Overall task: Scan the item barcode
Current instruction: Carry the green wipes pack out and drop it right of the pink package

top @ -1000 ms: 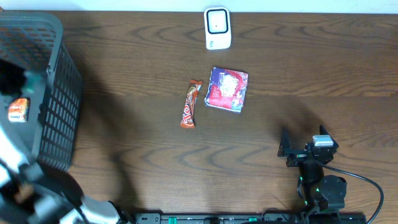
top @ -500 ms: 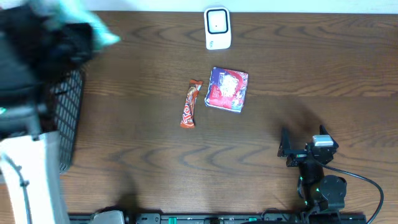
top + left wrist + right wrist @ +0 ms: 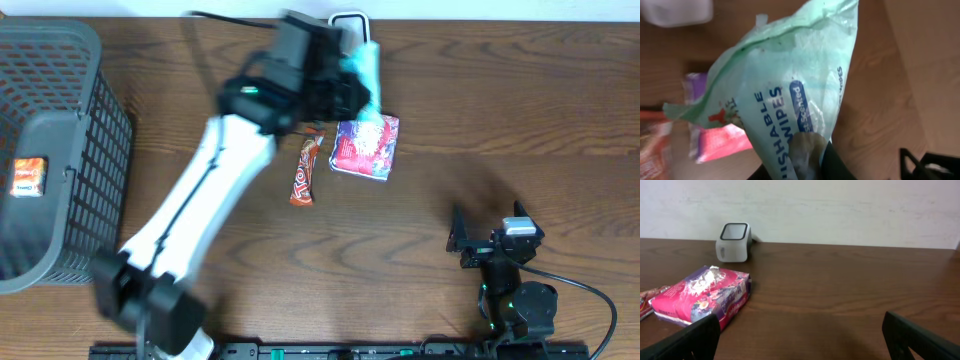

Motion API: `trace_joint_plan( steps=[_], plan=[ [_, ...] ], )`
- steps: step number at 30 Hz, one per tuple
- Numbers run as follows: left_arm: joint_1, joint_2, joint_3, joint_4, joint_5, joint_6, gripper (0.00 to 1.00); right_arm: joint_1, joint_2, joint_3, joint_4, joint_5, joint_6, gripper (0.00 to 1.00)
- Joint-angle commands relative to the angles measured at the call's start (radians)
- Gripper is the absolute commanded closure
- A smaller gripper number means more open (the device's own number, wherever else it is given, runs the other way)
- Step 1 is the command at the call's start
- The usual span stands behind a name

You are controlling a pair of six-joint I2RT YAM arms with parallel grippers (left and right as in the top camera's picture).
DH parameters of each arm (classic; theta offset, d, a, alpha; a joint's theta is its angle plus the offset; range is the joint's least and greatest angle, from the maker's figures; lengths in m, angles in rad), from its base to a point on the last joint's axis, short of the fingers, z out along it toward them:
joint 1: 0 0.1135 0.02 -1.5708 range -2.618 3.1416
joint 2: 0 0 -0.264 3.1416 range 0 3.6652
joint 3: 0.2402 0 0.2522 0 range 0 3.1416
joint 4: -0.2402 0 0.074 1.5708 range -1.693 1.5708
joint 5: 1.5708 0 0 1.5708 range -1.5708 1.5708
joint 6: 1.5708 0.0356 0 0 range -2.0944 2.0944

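- Our left gripper [image 3: 347, 92] is pinching a mint-green wipes pack [image 3: 364, 68] by one end, with its jaws pressed close on the soft plastic.
- In the left wrist view the pack rises out from between the fingers [image 3: 837, 164]. It is crumpled, and we can read the word "wipes" in blue lettering.
- We see the pack held above the table [image 3: 520, 120] near the middle of its far edge. From overhead it overlaps the right side of the white scanner [image 3: 347, 17].
- We cannot tell whether the pack touches the scanner.
- The scanner stands upright at the middle of the far edge. In the right wrist view a dark window shows in its upper face.
- A pink and purple packet [image 3: 366, 148] lies flat on the table just on the near side of the scanner, under the held pack.
- An orange-red candy bar [image 3: 303, 172] lies just left of the packet and apart from it, with its length running from far to near.
- Our white left arm [image 3: 200, 215] stretches diagonally from the near left corner toward the far edge.
- A grey mesh basket [image 3: 100, 150] sits at the left edge, toward the far corner. We see a small orange item [image 3: 29, 176] inside it.
- Our right gripper [image 3: 482, 240] rests near the near edge toward the right corner. Its jaws are spread wide with nothing between them.
- The right gripper is well apart from the packet and the candy bar.
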Motion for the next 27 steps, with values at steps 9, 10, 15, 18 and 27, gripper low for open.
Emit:
trace_joint_plan(
  steps=[9,10,15,18,27],
  plan=[
    [-0.148,0.243,-0.007,0.111,-0.006,-0.032,0.92,0.007,-0.004,-0.002,-0.004,-0.001,0.003,0.01],
    [-0.154,0.255,-0.007,0.117,-0.013,-0.032,0.92,0.007,-0.004,-0.002,-0.004,-0.001,0.003,0.01],
    [-0.171,0.312,-0.007,0.124,-0.172,-0.082,0.60,0.007,-0.004,-0.002,-0.004,-0.001,0.003,0.01],
    [-0.171,0.318,-0.007,0.125,-0.171,-0.089,0.47,0.007,-0.004,-0.002,-0.004,-0.001,0.003,0.01],
    [-0.159,0.209,-0.004,0.126,-0.090,-0.089,0.33,0.007,-0.004,-0.002,-0.004,-0.001,0.003,0.01]
  ],
)
